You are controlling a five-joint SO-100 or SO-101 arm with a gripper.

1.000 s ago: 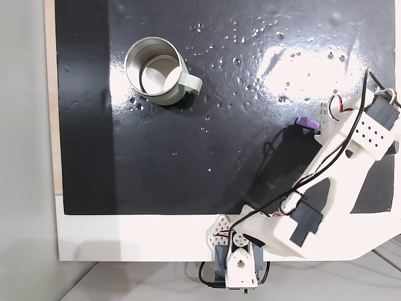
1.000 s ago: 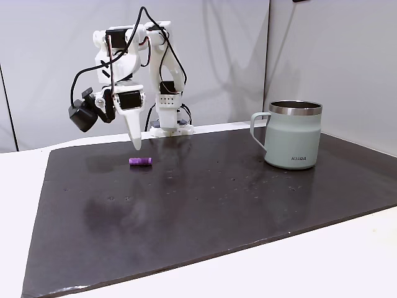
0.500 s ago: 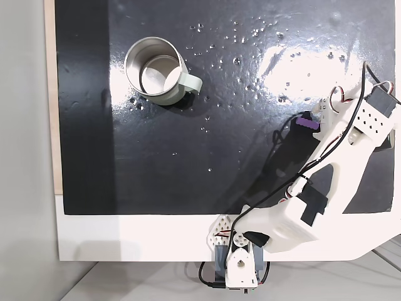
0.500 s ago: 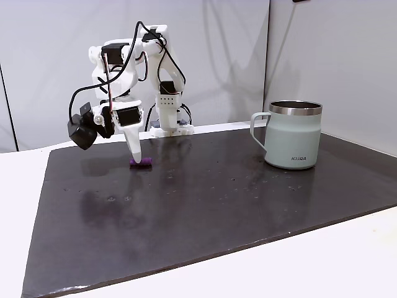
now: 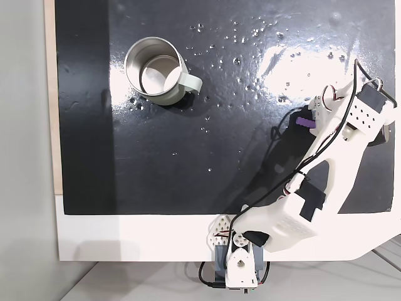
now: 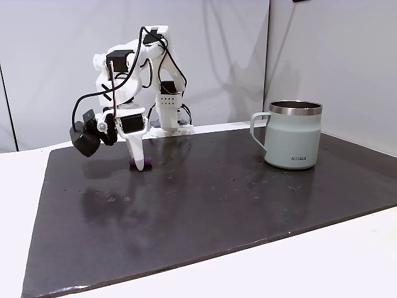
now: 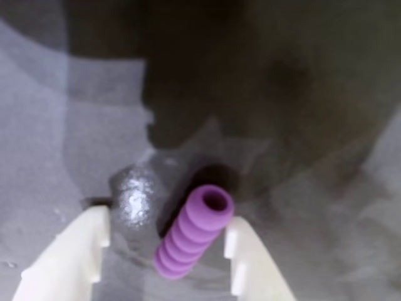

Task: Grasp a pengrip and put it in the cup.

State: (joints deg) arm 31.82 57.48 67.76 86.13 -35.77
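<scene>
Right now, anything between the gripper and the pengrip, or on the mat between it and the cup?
Nothing visible. The pengrip already lies between the open gripper fingers on the mat. Only bare mat lies between it and the cup.

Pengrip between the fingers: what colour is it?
Purple pengrip, ribbed; the wrist view shows it best.

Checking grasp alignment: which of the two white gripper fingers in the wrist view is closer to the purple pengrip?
The right-hand finger in the wrist view: it sits right beside the pengrip, while the left-hand finger stands off across bare mat.
</scene>
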